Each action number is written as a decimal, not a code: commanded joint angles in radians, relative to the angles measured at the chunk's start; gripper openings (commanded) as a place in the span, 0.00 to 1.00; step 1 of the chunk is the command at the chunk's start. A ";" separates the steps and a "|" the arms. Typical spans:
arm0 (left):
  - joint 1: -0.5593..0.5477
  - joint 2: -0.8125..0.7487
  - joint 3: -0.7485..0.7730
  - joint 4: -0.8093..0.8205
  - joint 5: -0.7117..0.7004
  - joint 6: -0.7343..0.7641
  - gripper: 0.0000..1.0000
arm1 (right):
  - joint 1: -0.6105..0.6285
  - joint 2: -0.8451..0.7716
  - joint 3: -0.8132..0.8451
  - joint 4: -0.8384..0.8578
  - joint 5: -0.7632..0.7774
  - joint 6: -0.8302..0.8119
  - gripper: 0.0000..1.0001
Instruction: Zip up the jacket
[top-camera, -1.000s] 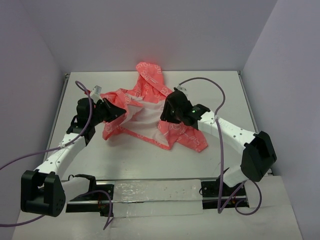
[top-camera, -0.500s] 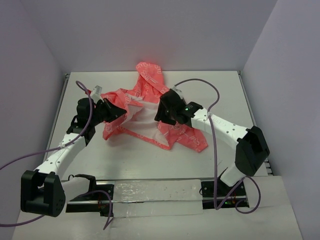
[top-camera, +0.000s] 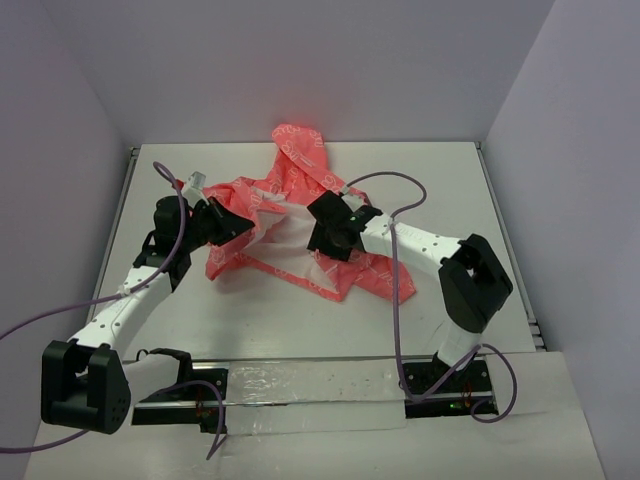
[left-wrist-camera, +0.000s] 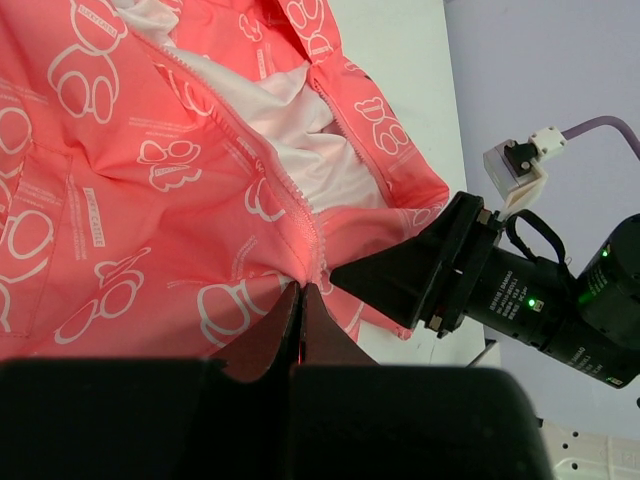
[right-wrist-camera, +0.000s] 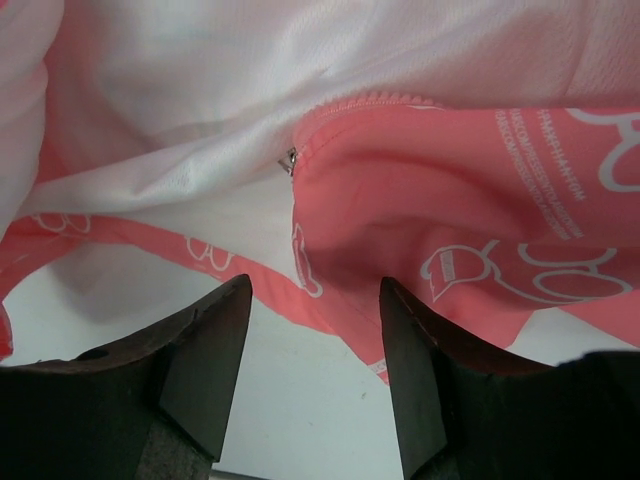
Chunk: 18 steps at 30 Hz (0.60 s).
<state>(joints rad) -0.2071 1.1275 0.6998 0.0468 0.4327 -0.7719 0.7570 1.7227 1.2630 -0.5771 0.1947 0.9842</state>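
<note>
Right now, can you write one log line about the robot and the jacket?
jacket: open, unzipped | left end effector: shut on jacket edge | right end effector: open, facing zipper pull

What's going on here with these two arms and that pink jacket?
Two robot arms are trying to zip up a small coral-pink jacket, which lies open on the table with its pale lining showing. The left gripper is shut on a front edge, right by the zipper teeth. The right gripper is open, poised near a small metal zipper piece. The zipper is not yet joined.
</note>
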 joint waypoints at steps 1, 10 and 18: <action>-0.006 -0.025 0.028 0.010 0.032 0.022 0.00 | 0.009 0.034 0.010 0.026 0.087 0.042 0.60; -0.006 -0.037 0.017 0.008 0.035 0.019 0.00 | 0.007 0.120 0.044 0.017 0.128 0.056 0.57; -0.008 -0.039 0.013 0.006 0.042 0.019 0.00 | 0.007 0.134 0.061 0.033 0.132 0.052 0.53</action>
<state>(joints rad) -0.2089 1.1127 0.6998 0.0383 0.4477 -0.7714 0.7578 1.8595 1.2786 -0.5666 0.2745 1.0254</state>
